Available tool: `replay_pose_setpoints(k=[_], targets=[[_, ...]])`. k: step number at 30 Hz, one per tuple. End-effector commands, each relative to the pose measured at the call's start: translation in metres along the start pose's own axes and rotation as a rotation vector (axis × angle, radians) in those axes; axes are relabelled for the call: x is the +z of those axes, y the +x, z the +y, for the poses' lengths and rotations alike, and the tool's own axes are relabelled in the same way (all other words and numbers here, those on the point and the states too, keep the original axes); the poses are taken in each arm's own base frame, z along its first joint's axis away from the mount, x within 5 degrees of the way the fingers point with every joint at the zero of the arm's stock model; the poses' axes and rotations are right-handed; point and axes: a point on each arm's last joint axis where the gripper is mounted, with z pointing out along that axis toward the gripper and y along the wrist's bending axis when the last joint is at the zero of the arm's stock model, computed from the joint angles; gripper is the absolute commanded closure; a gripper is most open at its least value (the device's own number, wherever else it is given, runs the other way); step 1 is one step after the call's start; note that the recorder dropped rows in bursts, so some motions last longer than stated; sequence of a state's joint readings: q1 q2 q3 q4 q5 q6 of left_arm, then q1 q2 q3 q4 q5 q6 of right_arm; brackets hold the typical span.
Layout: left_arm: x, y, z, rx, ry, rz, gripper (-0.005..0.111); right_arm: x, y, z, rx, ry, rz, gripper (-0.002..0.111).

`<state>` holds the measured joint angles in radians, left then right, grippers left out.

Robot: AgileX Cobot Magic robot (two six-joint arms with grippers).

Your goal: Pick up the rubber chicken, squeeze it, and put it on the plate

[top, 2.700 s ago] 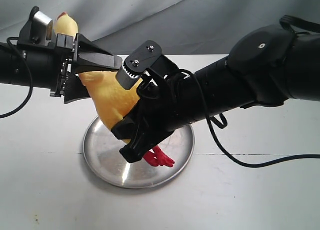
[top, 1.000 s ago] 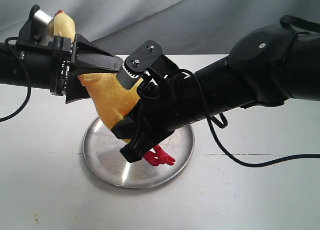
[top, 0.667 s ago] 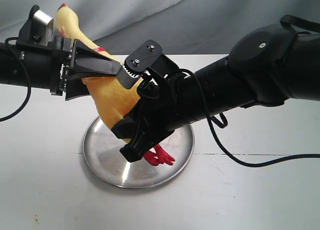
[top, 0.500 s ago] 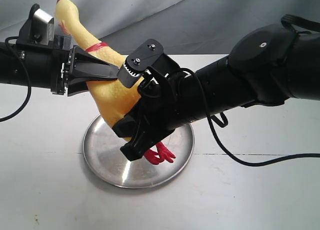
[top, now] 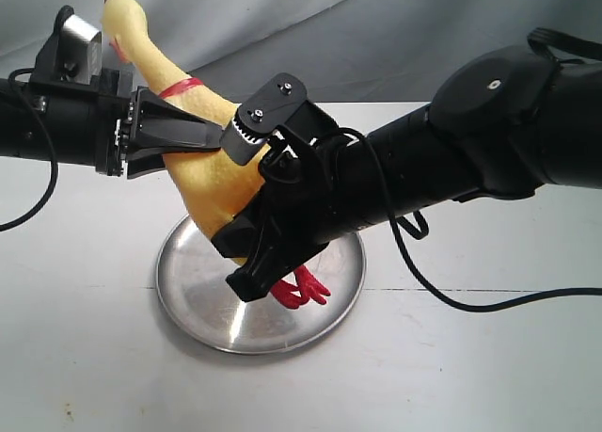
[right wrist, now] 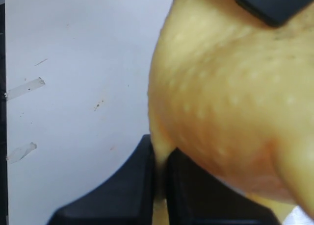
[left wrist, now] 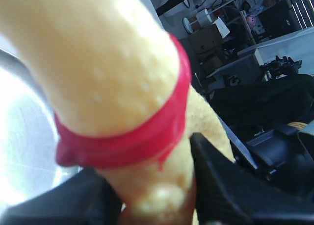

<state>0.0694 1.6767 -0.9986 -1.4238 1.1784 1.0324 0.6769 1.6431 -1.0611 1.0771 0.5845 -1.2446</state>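
The yellow rubber chicken (top: 202, 183) hangs tilted above the steel plate (top: 188, 291), head up at the left, red feet (top: 301, 291) just over the plate. My left gripper (top: 202, 136) is shut on its upper body just below the red neck band (left wrist: 137, 137), a black finger (left wrist: 221, 186) pressing each side. My right gripper (top: 243, 263) is shut on the lower body and pinches the rubber thin (right wrist: 161, 186). The yellow body (right wrist: 230, 87) fills the right half of the right wrist view.
The plate lies on a white table (top: 470, 357) with a grey cloth behind. My right arm (top: 451, 168) reaches across from the right, and its black cable (top: 451, 296) trails over the table. Bits of tape (right wrist: 22, 87) stick to the table.
My left gripper has closed in on the chicken's upper body. The neck, bent down beside the left wrist before, has sprung straight and points up. The right gripper has kept its hold.
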Motion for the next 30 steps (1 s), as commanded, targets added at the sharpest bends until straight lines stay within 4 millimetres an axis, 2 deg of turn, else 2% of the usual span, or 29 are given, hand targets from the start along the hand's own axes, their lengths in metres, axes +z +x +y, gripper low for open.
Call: replay_pose_setpoints(k=[1, 3, 5, 14, 22, 27, 28, 30], targets=[[0.000, -0.002, -0.001, 0.029, 0.005, -0.007, 0.046, -0.002, -0.002, 0.002, -0.008, -0.006, -0.009, 0.108], [0.000, -0.003, -0.002, 0.021, 0.010, -0.019, 0.020, -0.002, -0.002, 0.002, -0.008, -0.006, -0.009, 0.108], [0.000, -0.004, -0.002, 0.011, 0.009, -0.026, 0.002, -0.002, -0.002, 0.002, -0.008, -0.006, -0.009, 0.108], [0.000, -0.004, -0.001, 0.015, 0.008, -0.024, 0.002, -0.002, -0.001, 0.002, -0.012, -0.002, -0.008, 0.108], [-0.006, -0.002, 0.001, 0.017, 0.011, -0.004, 0.002, -0.015, 0.001, -0.032, 0.094, 0.150, -0.054, 0.108], [-0.007, 0.006, 0.009, 0.060, -0.082, 0.094, 0.003, -0.018, 0.002, -0.039, 0.112, 0.181, -0.063, 0.108], [-0.007, 0.008, 0.011, 0.055, -0.096, 0.114, 0.004, -0.018, 0.002, -0.039, 0.111, 0.182, -0.062, 0.108], [-0.008, 0.012, 0.013, 0.042, -0.126, 0.158, 0.024, -0.018, 0.003, -0.039, 0.094, 0.184, -0.050, 0.108]])
